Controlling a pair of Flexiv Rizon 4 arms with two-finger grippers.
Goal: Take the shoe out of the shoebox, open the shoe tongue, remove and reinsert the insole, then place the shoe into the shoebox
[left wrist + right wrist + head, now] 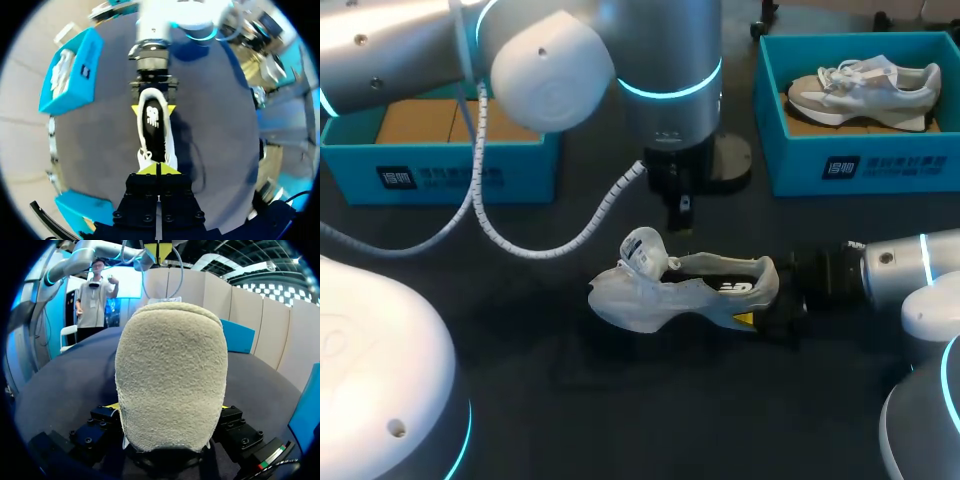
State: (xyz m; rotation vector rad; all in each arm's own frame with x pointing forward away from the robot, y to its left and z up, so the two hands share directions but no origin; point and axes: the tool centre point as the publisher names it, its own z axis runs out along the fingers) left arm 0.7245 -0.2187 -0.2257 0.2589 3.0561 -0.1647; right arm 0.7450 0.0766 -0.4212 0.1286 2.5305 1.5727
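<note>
1. The head view looked down from above and behind onto the dark grey table (pixel 570 400).
2. The left wrist view hung over the white and grey fabric sneaker (pixel 155 130), facing down on it.
3. The right wrist view sat low, close behind the sneaker's heel, facing across the table.
4. All three shared the sneaker.

Soft overhead light; faint shadow under shoe (pixel 660 298); sheen on left arm (pixel 380 50).

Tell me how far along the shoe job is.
Done: shoe is out on the table. In hand: right gripper clamps its heel, left gripper hovers shut above it. Insole sits inside; whether already reinserted, unclear. Left: return shoe to the empty shoebox.
</note>
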